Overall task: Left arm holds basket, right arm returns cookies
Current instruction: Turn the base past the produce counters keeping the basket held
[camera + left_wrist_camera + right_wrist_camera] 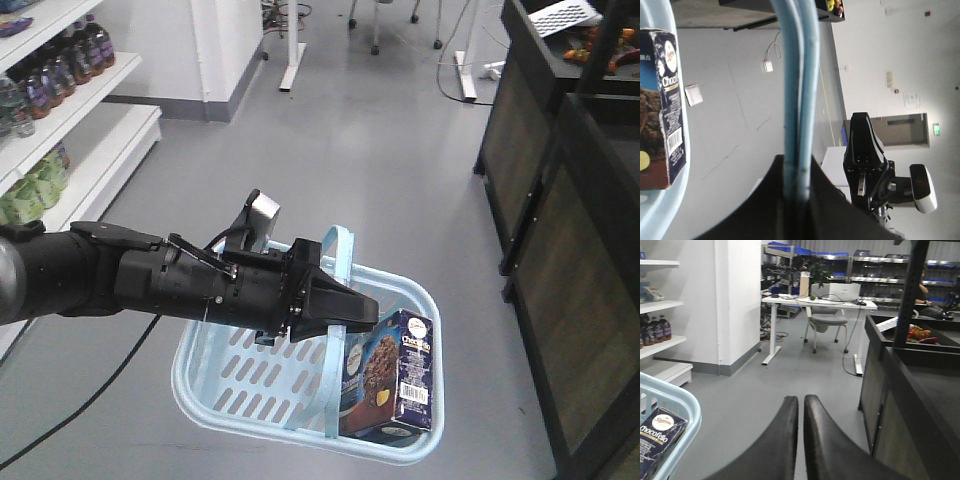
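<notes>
Light blue slotted plastic shopping basket (205,385), rounded rectangular, is held clear of the grey floor (360,150) by its two thin loop handles (799,75). Black tubular left arm (120,275) with a thin trailing black cable enters from the left of the front view. Its wedge-shaped black left gripper (345,308) has the jaws clamped on both handles. In the left wrist view the two handles lie side by side, touching, and run straight into the black wedge.

Dark navy cardboard cookie box (400,372), printed with brown chocolate cookies and white "Choco..." lettering, stands upright inside the basket. It sits against the wall on the right side of the front view, barcode side facing out. Nothing else shows in the basket.

Black curved-finger right gripper (801,400): jaws almost together with only a thin slit between them, holding nothing. It sits beside the basket, apart from it. The basket corner and the top of the cookie box show at the lower left of the right wrist view.

Surroundings:
- White shelves (85,105) with dark bottles (70,55) stand on the left.
- Black panelled counter (560,210) stands on the right.
- White desk (815,301) with a laptop (844,291) and a grey chair (829,320) stands far back.
</notes>
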